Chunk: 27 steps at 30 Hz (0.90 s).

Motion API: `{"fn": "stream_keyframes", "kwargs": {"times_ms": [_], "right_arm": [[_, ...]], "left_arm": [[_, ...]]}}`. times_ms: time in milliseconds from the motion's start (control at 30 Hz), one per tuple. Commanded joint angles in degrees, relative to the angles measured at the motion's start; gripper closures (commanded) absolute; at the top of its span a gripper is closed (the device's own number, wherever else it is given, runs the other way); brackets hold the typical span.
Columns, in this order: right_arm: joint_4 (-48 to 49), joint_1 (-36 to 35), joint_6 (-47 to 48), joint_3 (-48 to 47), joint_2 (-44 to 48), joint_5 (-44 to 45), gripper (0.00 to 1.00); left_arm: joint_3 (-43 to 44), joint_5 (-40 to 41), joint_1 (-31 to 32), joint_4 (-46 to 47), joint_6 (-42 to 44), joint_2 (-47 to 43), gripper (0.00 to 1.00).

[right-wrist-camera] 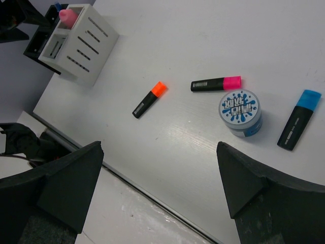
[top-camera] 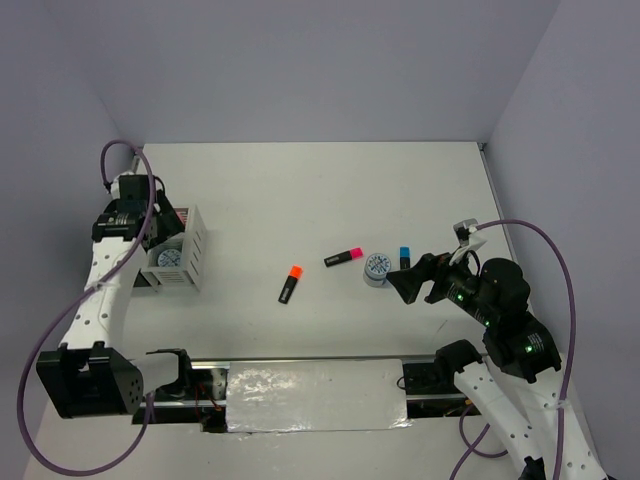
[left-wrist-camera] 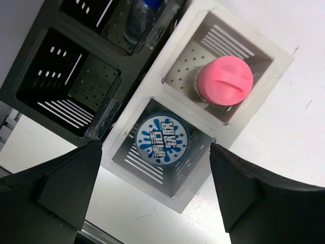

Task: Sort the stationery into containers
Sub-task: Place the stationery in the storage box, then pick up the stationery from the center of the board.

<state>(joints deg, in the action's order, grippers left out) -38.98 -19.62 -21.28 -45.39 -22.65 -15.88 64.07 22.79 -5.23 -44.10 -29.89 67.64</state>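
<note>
The left gripper [left-wrist-camera: 155,189] is seen with its fingers [left-wrist-camera: 63,190] spread wide and nothing held between them; it hangs directly over the white box [left-wrist-camera: 284,61], in whose nearer compartment a round tin [left-wrist-camera: 162,140] lies flat, label up; the pink jar [left-wrist-camera: 225,81] stands in the compartment next to it, and the blue-capped bottle [left-wrist-camera: 142,15] is lodged in the black holder [left-wrist-camera: 30,61] alongside. The right gripper [right-wrist-camera: 160,185] is likewise opened wide and empty, held above the table [right-wrist-camera: 177,40] and touching nothing; just ahead of it the second tin [right-wrist-camera: 240,110] rests between the pink highlighter [right-wrist-camera: 216,84] and the blue highlighter [right-wrist-camera: 298,119], with the orange highlighter [right-wrist-camera: 150,99] lying well apart. The sorting is judged partly done; the pink highlighter appears to be the next piece, for the left gripper; a move across to it and a descent over it are called for, the fingers kept wide enough to pass its sides without nudging the tin close by.
</note>
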Motion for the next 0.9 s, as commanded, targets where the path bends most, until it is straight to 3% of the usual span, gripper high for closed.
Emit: {"fn": "stream_keyframes", "kwargs": {"times_ms": [0, 100, 200, 367, 433, 533, 733, 867], "right_arm": [[1.6, 0.2, 1.0, -0.4, 0.2, -0.1, 0.00], [1.6, 0.2, 0.7, -0.7, 0.0, -0.3, 0.00], [1.5, 0.1, -0.3, -1.4, 0.2, 1.5, 0.00], [-3.5, 0.2, -2.6, -5.4, -1.0, 12.0, 0.00], [-8.8, 0.2, -5.2, -8.9, -2.0, 23.3, 0.00], [-13.0, 0.2, -7.8, -12.4, 0.1, 33.3, 0.00], [-20.2, 0.0, -6.8, -18.1, 0.6, 42.1, 0.00], [-20.4, 0.1, -4.0, -18.0, 1.6, 41.1, 0.00]], "left_arm": [[3.9, -0.6, -0.2, 0.2, 1.6, -2.2, 0.01], [5.4, -7.8, 0.0, 1.0, 2.6, -3.6, 0.01], [3.0, -16.6, 5.1, 7.1, 0.8, -8.1, 0.01], [-3.5, -11.6, 34.5, 24.5, -4.6, -7.2, 0.01], [-3.5, -7.1, 45.8, 28.7, -5.4, -1.0, 0.01], [1.7, -1.5, 55.5, 31.5, -3.3, 11.2, 0.01], [11.1, -3.8, 62.2, 40.4, 3.9, 29.4, 0.01], [14.9, -8.4, 62.9, 43.2, 7.0, 35.5, 0.01]]}}
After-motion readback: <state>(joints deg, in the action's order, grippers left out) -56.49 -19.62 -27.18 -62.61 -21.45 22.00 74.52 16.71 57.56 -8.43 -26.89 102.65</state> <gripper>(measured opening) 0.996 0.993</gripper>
